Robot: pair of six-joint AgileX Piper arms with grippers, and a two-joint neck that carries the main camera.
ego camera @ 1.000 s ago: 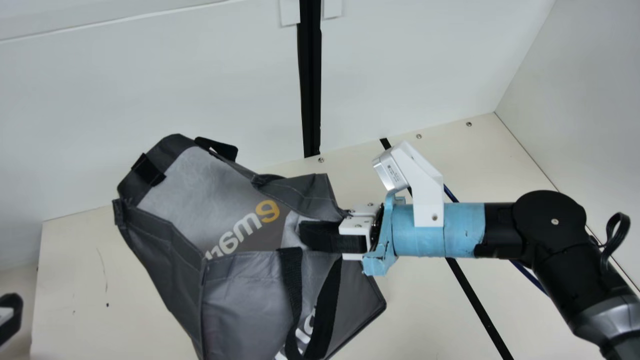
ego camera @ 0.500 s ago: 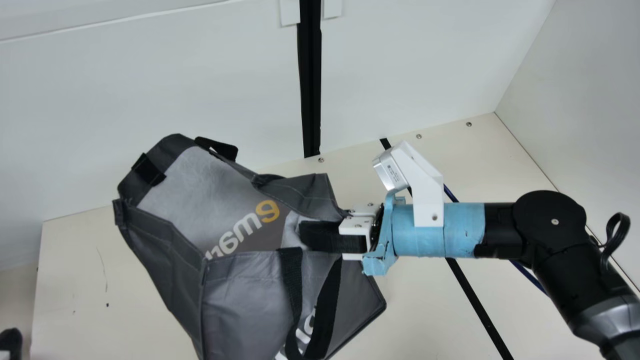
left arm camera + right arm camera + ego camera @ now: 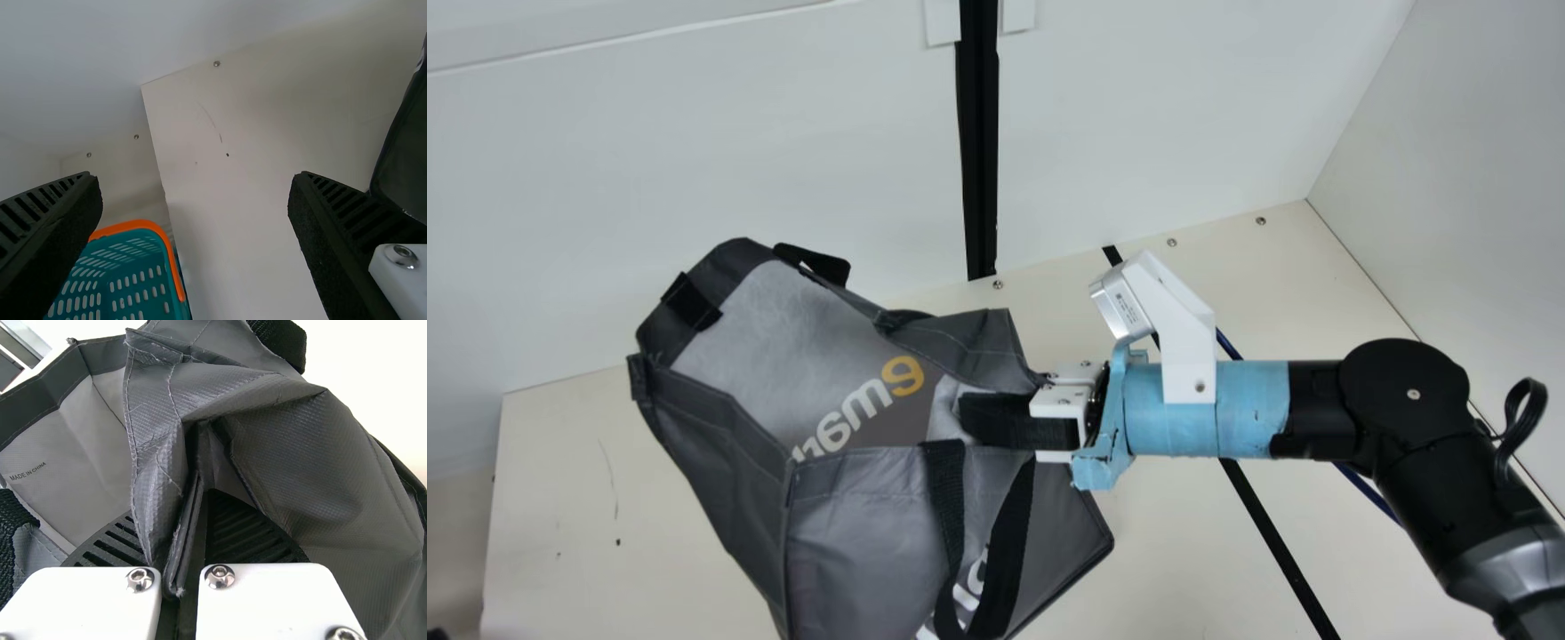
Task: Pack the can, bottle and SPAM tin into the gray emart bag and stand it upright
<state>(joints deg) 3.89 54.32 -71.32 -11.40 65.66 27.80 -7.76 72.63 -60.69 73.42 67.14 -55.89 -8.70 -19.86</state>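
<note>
The gray emart bag (image 3: 845, 516) is held tilted over the table in the main view, its wide mouth towards the upper left. At its right side my right gripper (image 3: 983, 418) is shut on the bag's folded edge. From the right wrist, the pinched fabric of the bag (image 3: 280, 440) runs down between the ribbed fingers of the right gripper (image 3: 197, 513). A dark tip of my left gripper (image 3: 435, 635) shows at the main view's bottom left corner, left of the bag. In its wrist view the left gripper (image 3: 195, 185) stands open with nothing between its fingers.
A teal basket (image 3: 137, 249) with an orange rim stands beside the cream table (image 3: 233, 220) in the left wrist view. White walls stand behind and to the right of the table (image 3: 560, 498). A black strap loop (image 3: 1009, 542) hangs from the bag.
My left gripper has moved down the main view's left edge, almost out of the picture. The right arm and the bag have kept still.
</note>
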